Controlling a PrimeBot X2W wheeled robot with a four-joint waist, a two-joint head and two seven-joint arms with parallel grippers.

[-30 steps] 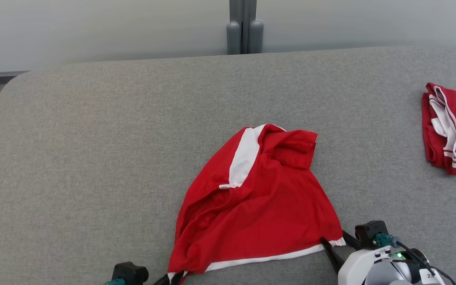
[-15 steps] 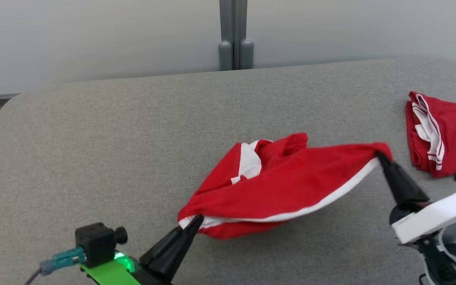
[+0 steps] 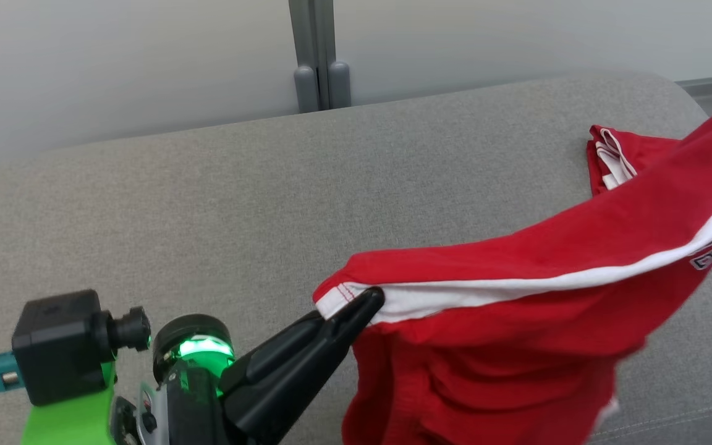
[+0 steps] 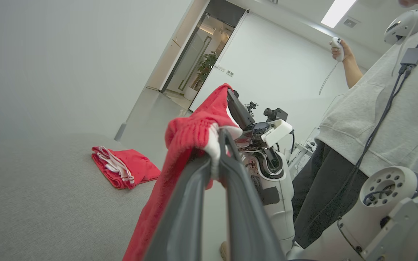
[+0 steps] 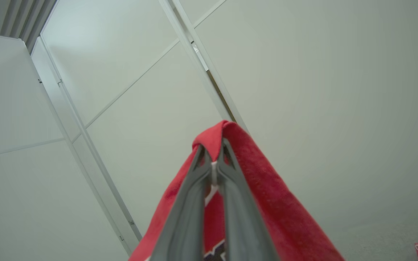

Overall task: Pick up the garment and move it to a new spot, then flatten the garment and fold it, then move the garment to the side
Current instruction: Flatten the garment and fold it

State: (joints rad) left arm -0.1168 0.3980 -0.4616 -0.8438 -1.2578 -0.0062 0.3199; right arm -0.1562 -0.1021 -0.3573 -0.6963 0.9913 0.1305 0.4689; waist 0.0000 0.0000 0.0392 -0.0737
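The garment [image 3: 517, 290] is red with one white band along its edge. Red stitching crosses the white corner, and a dark print with white letters shows near the right end. The second garment [image 3: 625, 154] is red with narrow white stripes. The counter [image 3: 207, 204] is mid-grey woven fabric, finely flecked. The left hand [image 3: 369, 301] has black fingers; behind them sit a ring [image 3: 198, 347] lit green, a black camera block [image 3: 56, 346] and a bright green bracket [image 3: 68, 420]. The right hand [image 5: 214, 154] has dark grey fingers. The wall [image 3: 115, 62] is pale grey-white. The person [image 4: 383, 108] wears a light grey top and black trousers.
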